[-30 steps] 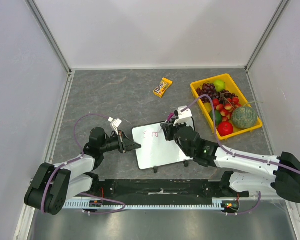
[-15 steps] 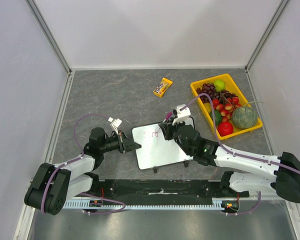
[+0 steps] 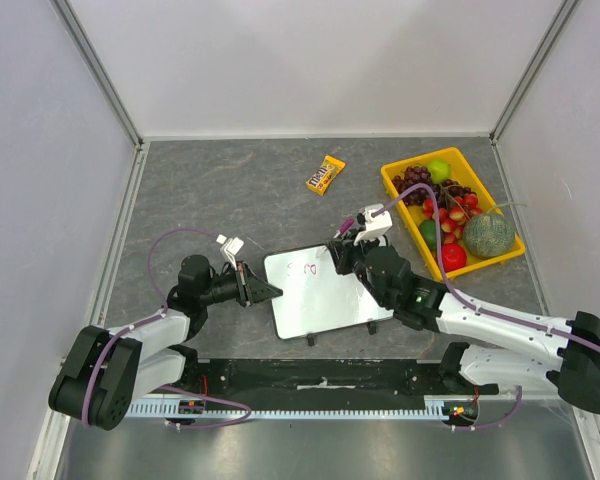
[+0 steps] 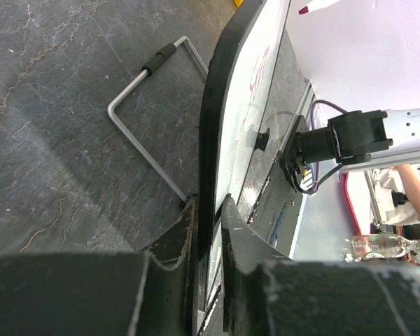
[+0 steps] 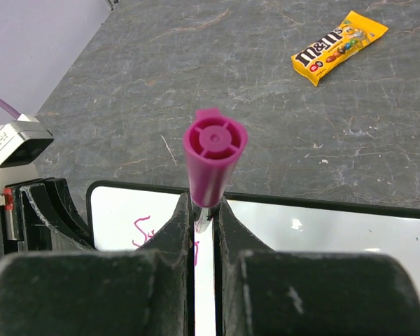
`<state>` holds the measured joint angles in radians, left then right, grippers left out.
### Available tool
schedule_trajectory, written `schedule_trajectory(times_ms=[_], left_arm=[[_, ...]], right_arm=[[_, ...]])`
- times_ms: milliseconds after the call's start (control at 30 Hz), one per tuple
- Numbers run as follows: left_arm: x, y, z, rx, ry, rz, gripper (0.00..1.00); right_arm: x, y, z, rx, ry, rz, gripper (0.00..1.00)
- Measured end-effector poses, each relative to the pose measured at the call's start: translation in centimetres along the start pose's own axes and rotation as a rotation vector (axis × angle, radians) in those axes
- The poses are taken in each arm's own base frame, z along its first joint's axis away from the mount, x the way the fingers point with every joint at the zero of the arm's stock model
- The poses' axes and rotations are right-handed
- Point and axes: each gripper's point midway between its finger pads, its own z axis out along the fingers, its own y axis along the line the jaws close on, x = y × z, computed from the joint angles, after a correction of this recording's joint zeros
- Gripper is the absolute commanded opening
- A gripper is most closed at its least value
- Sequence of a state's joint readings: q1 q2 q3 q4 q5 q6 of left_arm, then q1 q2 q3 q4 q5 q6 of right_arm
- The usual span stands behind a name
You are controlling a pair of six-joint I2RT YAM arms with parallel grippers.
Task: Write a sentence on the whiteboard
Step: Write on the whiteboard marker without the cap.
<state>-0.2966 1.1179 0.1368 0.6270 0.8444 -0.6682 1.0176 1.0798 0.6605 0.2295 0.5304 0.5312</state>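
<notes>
Okay, in the top view we see the left arm lying low at lower left, forearm stretched rightward along the worktop (image 3: 230, 190). The left fingers (image 4: 189, 231) are clamped on the left edge of the whiteboard (image 3: 325, 300). The whiteboard sits mid-frame between both arms. A bent wire stand (image 4: 143, 133) props the board from behind.

The right arm reaches diagonally from lower right, up-left over the board's upper right corner, wrist nearly level. The right fingers (image 5: 185, 227) are pinched on a pink marker (image 5: 213, 157), held upright with its tip down at the board's top edge; we cannot tell if it touches.

The sentence (image 3: 302, 268) is a few faint pink strokes, upper left on the board. A candy packet (image 3: 325, 174) and a yellow fruit tray (image 3: 392, 185) lie beyond, well apart.
</notes>
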Motion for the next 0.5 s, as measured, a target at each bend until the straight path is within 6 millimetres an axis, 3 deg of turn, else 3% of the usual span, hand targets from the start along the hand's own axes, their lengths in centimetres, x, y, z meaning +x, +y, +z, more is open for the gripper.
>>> schedule_trajectory(times_ms=[300,500], left_arm=[[0.0,0.0,0.0,-0.001,0.000,-0.001,0.02],[0.0,0.0,0.0,-0.001,0.000,-0.001,0.02]], right_arm=[[2.0,-0.8,0.2,0.017,0.042,-0.018,0.00],[2.2,-0.8,0.2,0.017,0.041,-0.006,0.00]])
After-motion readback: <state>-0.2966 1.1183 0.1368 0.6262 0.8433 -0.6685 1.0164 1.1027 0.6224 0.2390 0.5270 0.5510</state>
